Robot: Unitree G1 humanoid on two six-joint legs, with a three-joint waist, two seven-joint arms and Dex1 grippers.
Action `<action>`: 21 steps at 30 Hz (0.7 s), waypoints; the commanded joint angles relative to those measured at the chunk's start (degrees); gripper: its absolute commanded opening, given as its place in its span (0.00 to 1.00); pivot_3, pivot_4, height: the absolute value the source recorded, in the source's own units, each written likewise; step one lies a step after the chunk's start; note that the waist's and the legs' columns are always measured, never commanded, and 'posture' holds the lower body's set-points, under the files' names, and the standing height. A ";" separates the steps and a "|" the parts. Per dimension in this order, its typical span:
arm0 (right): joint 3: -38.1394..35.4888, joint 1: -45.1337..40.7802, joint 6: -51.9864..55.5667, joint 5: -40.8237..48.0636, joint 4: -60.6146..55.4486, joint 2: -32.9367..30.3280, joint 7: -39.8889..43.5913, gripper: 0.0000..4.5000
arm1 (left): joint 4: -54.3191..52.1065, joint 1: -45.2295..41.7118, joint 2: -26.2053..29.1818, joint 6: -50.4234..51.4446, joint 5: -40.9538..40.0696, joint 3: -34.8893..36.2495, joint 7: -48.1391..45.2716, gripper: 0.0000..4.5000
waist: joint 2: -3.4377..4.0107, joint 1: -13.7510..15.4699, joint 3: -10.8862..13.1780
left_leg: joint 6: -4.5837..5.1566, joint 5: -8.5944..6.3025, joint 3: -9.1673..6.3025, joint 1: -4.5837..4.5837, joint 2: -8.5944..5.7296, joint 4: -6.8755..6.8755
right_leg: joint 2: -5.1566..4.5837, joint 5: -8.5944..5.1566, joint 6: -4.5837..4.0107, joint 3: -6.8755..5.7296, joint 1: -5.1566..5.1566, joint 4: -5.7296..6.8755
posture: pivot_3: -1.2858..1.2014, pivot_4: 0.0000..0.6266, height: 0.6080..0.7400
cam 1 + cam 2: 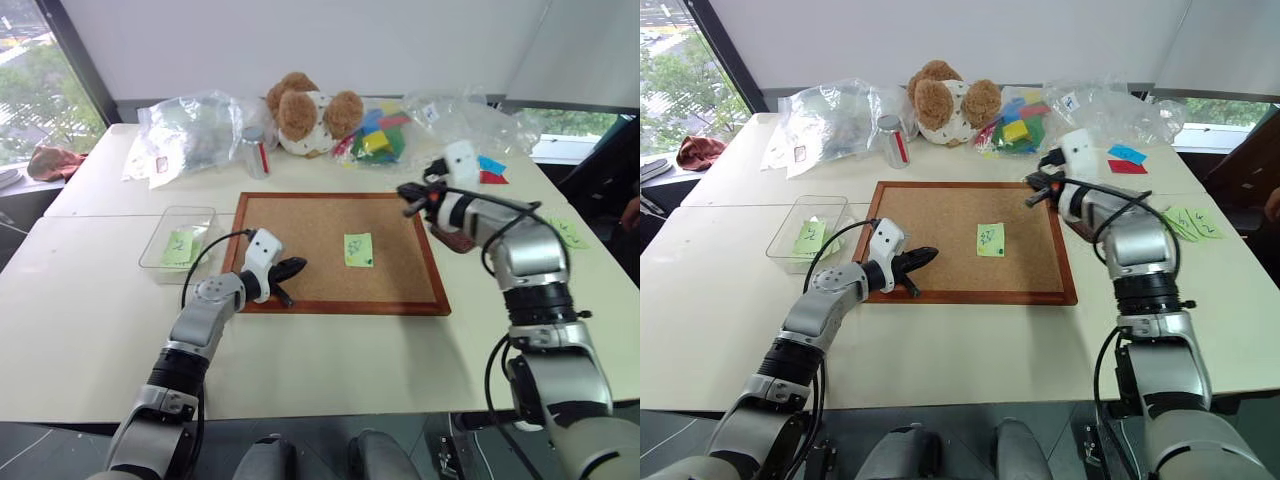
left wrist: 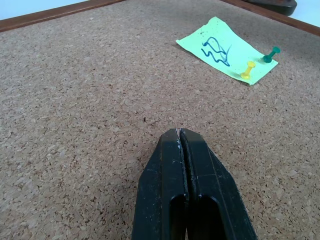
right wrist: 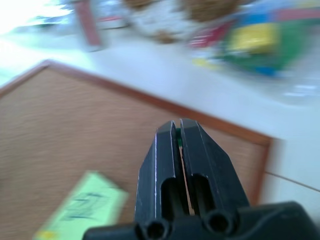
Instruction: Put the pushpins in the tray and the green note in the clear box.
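Pushpins: two show in the left wrist view, a yellow pin (image 2: 247,70) and a green pin (image 2: 271,54), both standing in the lower edge of the green note (image 2: 226,50) on the cork board (image 2: 90,100). In the left eye view the note (image 1: 358,249) lies right of centre on the board (image 1: 300,230).

Tray (image 1: 458,241): at the board's right edge, right of centre in the frame, largely hidden behind the right arm.

Clear box (image 1: 178,240): left of the board, middle left of the frame. It already holds another green slip (image 1: 180,243).

Right gripper (image 1: 408,198): raised above the board's upper right corner, near the tray, fingers clenched. In the right wrist view a speck of green sits between the tips (image 3: 178,140); this is possibly a pin, but the view is too blurred to confirm.

Left gripper (image 1: 292,268): at the board's lower left, fingers pressed together on nothing, pointing toward the note.

Handling:
- Pins are light, rigid and small, with sharp points. Grip the plastic head from the sides and pull straight out along the shaft.
- The note is thin, limp paper. It will likely stay fixed until both pins are out. Then pinch a free edge or corner; a flat approach may slide over it.
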 commanded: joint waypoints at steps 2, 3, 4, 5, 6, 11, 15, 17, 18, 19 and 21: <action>-3.88 1.19 -3.78 -1.08 5.90 -3.52 -2.61 0.01 | 1.76 1.75 0.15 1.50 1.24 -1.24 -0.25 0.00 | 0.00 -0.03 -0.01 | 0.00 0.00 0.01 0.01 0.00 0.00 | 0.00 0.00 0.00 0.01 0.02 -0.01 | 0.52 0.24 1.00; -3.99 1.31 -4.56 -1.22 7.50 -3.94 -2.69 0.01 | 1.80 1.73 0.10 1.47 1.24 -1.28 -0.25 0.00 | 0.01 -0.08 -0.02 | 0.00 0.00 0.03 0.01 0.00 0.00 | 0.00 0.00 0.00 0.02 0.03 -0.01 | 0.52 0.24 1.00; -4.28 1.38 -5.16 -0.71 8.94 -3.98 -2.22 0.01 | 1.82 1.72 0.07 1.45 1.23 -1.30 -0.29 0.00 | 0.02 -0.12 -0.02 | 0.01 0.00 0.05 0.02 0.00 0.00 | 0.00 0.00 0.00 0.04 0.03 -0.01 | 0.52 0.24 1.00; -4.46 1.34 -5.80 -0.43 10.22 -3.91 -1.98 0.01 | 1.84 1.72 0.06 1.43 1.22 -1.32 -0.34 0.00 | 0.05 -0.19 -0.04 | 0.01 0.00 0.06 0.03 0.00 0.00 | 0.00 0.00 0.00 0.05 0.03 -0.01 | 0.52 0.24 1.00; -3.67 1.33 -7.33 -1.63 12.00 -4.24 -2.40 0.01 | 1.87 1.72 0.04 1.43 1.20 -1.35 -0.41 0.00 | 0.08 -0.20 -0.05 | 0.01 0.00 0.08 0.04 0.00 0.00 | 0.00 0.00 0.00 0.07 0.03 0.00 | 0.52 0.24 1.00; -3.44 0.40 -12.35 -3.27 20.76 -4.27 -3.54 0.01 | 1.66 1.95 0.29 1.39 1.23 -1.54 -0.57 0.00 | 0.10 -0.02 -0.07 | 0.01 0.00 0.10 0.04 0.00 0.01 | 0.00 0.00 0.00 0.08 0.04 0.01 | 0.52 0.24 1.00; -2.97 0.13 -14.10 -3.43 24.32 -4.17 -2.98 0.01 | 1.22 2.26 0.49 1.56 1.15 -1.50 -0.60 0.00 | 0.12 -0.09 -0.07 | 0.01 0.00 0.10 0.04 0.00 0.00 | 0.00 0.00 0.00 0.07 0.05 0.01 | 0.52 0.24 1.00; -2.89 0.02 -14.68 -3.45 25.49 -4.07 -2.95 0.01 | 1.08 2.37 0.54 1.62 1.16 -1.51 -0.59 0.00 | 0.13 -0.12 -0.08 | 0.01 0.00 0.10 0.05 0.00 0.00 | 0.00 0.00 0.00 0.08 0.05 0.00 | 0.52 0.24 1.00; -2.95 -0.10 -14.98 -3.43 26.05 -4.11 -2.97 0.01 | 0.98 2.42 0.54 1.65 1.17 -1.52 -0.57 0.00 | 0.13 -0.11 -0.08 | 0.01 0.00 0.10 0.05 0.00 0.01 | 0.00 0.00 0.00 0.08 0.05 0.01 | 0.52 0.24 1.00; -3.07 -0.28 -15.14 -3.40 26.66 -4.15 -3.15 0.01 | 0.92 2.46 0.53 1.67 1.17 -1.51 -0.53 0.00 | 0.13 -0.11 -0.08 | 0.01 0.00 0.10 0.05 0.00 0.01 | 0.00 0.00 0.00 0.08 0.06 0.00 | 0.52 0.24 1.00; -3.15 -0.52 -15.31 -3.36 27.34 -4.24 -3.26 0.01 | 0.74 2.54 0.52 1.75 1.15 -1.51 -0.48 0.00 | 0.13 -0.11 -0.09 | 0.01 0.00 0.10 0.05 0.00 0.01 | 0.00 0.00 0.00 0.08 0.06 0.00 | 0.52 0.24 1.00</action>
